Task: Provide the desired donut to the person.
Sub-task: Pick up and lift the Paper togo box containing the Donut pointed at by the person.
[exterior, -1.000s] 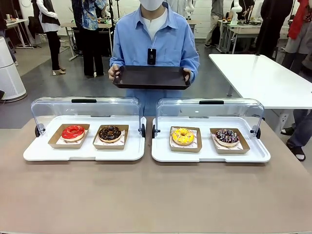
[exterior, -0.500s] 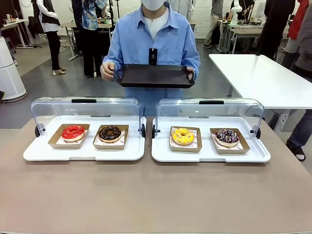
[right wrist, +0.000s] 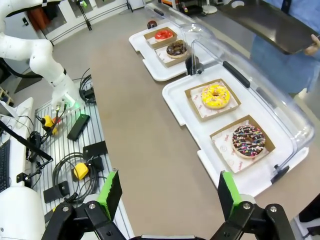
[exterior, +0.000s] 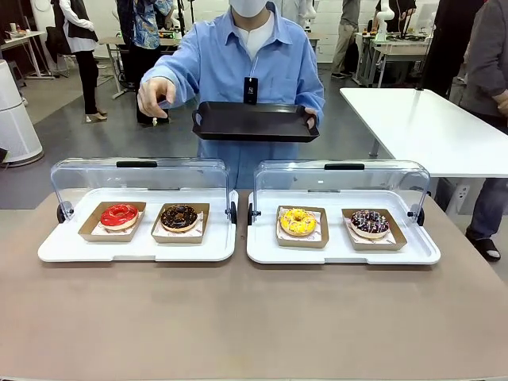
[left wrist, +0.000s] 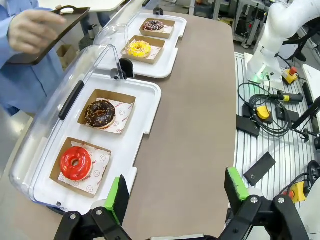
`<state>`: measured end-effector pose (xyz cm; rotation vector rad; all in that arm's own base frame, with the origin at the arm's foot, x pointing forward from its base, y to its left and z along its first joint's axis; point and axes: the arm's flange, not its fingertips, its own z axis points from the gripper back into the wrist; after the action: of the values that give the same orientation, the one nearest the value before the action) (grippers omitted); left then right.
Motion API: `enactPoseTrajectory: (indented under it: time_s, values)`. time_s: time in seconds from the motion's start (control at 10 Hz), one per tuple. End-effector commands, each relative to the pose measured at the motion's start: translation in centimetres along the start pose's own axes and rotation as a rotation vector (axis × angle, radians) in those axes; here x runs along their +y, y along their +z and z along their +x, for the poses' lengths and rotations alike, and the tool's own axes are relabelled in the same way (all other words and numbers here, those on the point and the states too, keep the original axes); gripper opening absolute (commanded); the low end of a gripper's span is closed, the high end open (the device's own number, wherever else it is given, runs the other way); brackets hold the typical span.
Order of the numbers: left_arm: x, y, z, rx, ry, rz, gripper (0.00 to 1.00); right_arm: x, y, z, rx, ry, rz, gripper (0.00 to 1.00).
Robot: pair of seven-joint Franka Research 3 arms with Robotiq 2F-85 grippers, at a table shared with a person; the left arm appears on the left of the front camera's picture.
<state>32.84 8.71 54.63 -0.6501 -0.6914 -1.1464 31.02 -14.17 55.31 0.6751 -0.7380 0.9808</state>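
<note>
Looking across the bench [exterior: 254, 317], we've got the person [exterior: 254, 63] standing at the far side, with the black tray [exterior: 254, 121] held level at chest height, one hand [exterior: 308, 121] on its edge. The free hand [exterior: 156, 95] is off the tray, lifted and stretched forward, up on the left case [exterior: 135, 250] side. Which donut it means, I can't tell from here.

Four donuts on offer, each in its own brown card tray [exterior: 86, 230]. Left case: red donut [exterior: 119, 215] on the outer side, chocolate donut [exterior: 179, 217] beside it toward the middle. Right case [exterior: 341, 255]: yellow donut [exterior: 298, 221] toward the middle, sprinkled donut [exterior: 370, 222] on the outer side. Both clear lids [exterior: 139, 178] are swung up and back, standing along the far edge of each case, so all four donuts sit uncovered. The two cases lie side by side, just apart, nearer the person than the robot.

Down at the wrists: the left end effector [left wrist: 177, 187] is spread wide, green pads well apart, nothing between them. It hangs near the bench's robot-side edge, with the red donut closest ahead. The right end effector [right wrist: 169, 190] is the same, fingers wide and nothing held, with the sprinkled donut nearest. Neither touches a case or a donut.
</note>
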Motion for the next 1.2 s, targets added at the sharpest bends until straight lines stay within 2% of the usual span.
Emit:
enactPoseTrajectory:
  time_s: [0.0,1.1]
  values:
    - [0.03,0.04,0.04,-0.007,0.001,0.0,1.0,-0.14,-0.01,-0.06,-0.013,0.013,0.009,1.0]
    - [0.03,0.04,0.04,-0.007,0.001,0.0,1.0,-0.14,-0.01,-0.06,-0.013,0.013,0.009,1.0]
